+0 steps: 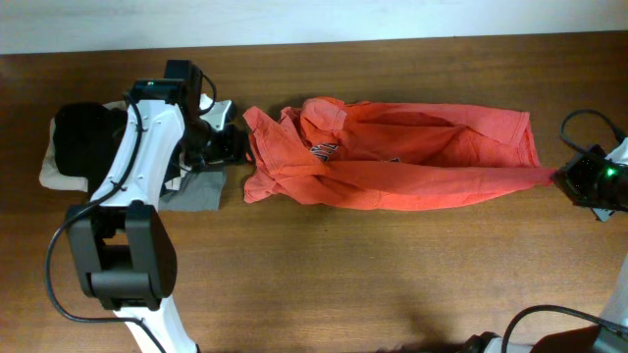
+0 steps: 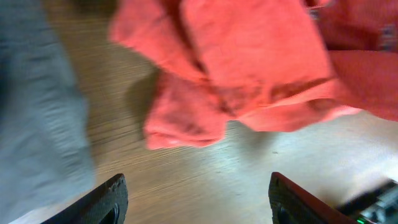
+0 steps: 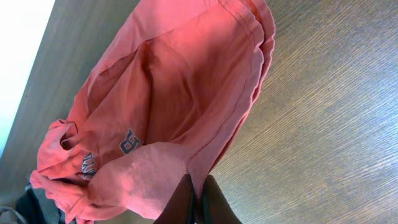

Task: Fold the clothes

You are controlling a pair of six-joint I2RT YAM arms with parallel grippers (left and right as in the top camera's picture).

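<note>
Table [image 1: 324, 284]: brown wood-grain top that fills almost the whole overhead view. The surface is flat and the grain runs lengthwise. The far edge is straight and bordered by a white strip [image 1: 294, 20]; whether this is wall or floor cannot be told. Light is even, with soft, short shadows. A pale sheen lies on the wood in the left wrist view.

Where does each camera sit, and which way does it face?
Overhead: above table, looking down at shirt; left arm and right arm show.
Left wrist: on left arm, facing shirt's end and grey garment; open left end effector shows.
Right wrist: on right arm, looking along shirt; right end effector pinches it.
Shared: all see shirt.
</note>
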